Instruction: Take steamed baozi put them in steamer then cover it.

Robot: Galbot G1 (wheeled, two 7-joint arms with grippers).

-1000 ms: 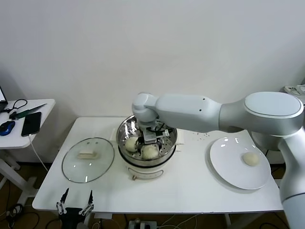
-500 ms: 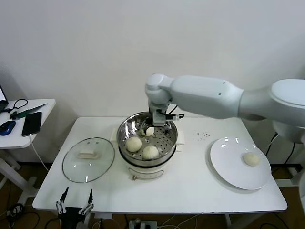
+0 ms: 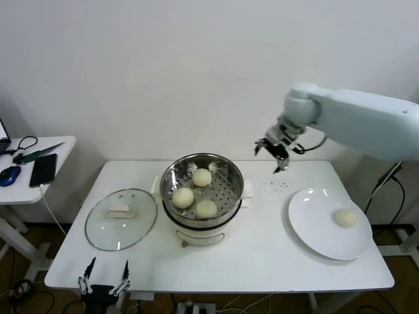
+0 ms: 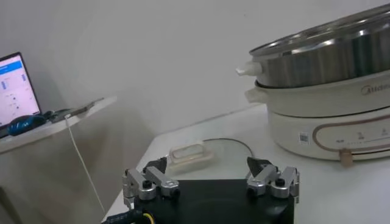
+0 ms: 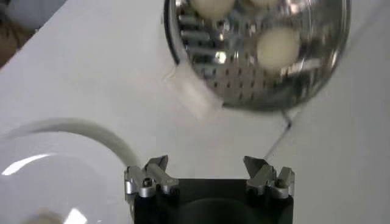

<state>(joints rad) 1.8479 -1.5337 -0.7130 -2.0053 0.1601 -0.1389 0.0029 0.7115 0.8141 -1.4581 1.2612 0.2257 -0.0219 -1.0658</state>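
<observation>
We see three steamed baozi (image 3: 201,177) lying on the perforated tray inside the steamer (image 3: 202,199), which stands near the middle of the white bench (image 3: 262,248). One sits toward the back of the tray, the other two side by side toward the front. A fourth bun (image 3: 345,218) lies on the flat white plate (image 3: 321,235) to the robot's right of the steamer, well apart from it. The cover (image 3: 122,218) lies flat on the bench to the steamer's left, its cream handle facing up.

Our right pincer (image 3: 272,154) hangs in the air above the bench, between steamer and plate and behind both; its fingers are spread wide and grip nothing. In the right wrist view the steamer and part of the plate's rim show below it.

Our left pincer (image 3: 103,282) waits low at the bench's front edge, just before the cover, likewise spread wide with nothing between its fingers.

Off to the left, a small side table (image 3: 39,190) carries a phone (image 3: 43,169) and a mouse (image 3: 9,174).
</observation>
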